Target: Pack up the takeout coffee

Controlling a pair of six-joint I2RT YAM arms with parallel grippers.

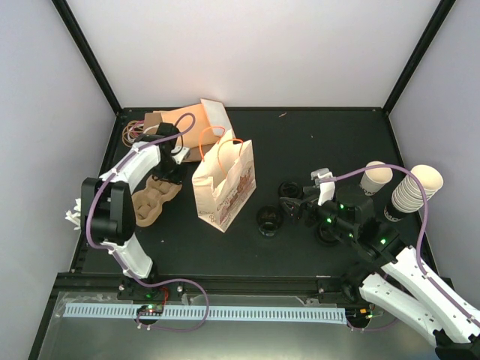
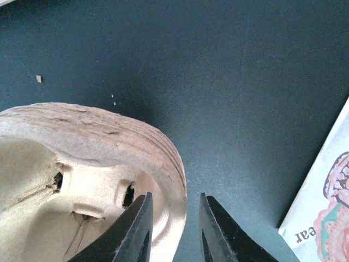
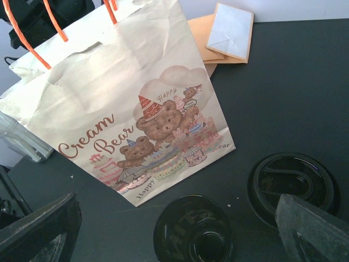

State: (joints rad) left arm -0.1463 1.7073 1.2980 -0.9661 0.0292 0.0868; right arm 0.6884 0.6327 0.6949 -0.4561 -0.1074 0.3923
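The takeout coffee (image 1: 375,178), a single cream cup with dark print, stands upright at the right, next to a leaning stack of cups (image 1: 411,193). My right gripper (image 1: 300,202) (image 3: 177,204) is left of that cup and wide open, hovering over a black lid (image 3: 192,229) with nothing between its fingers. The cream bear-print paper bag (image 1: 223,184) (image 3: 125,98) stands mid-table. My left gripper (image 1: 163,180) (image 2: 174,197) straddles the rim of a brown pulp cup carrier (image 1: 150,204) (image 2: 82,147). Its jaws are narrowly apart, with a gap showing beside the outer finger.
Other black lids (image 1: 289,189) (image 1: 326,232) lie around the right gripper, one of them a ringed lid (image 3: 292,185) by its right finger. Envelopes and brown paper (image 1: 191,124) (image 3: 229,30) are stacked behind the bag, with rubber bands (image 1: 135,129) at the back left.
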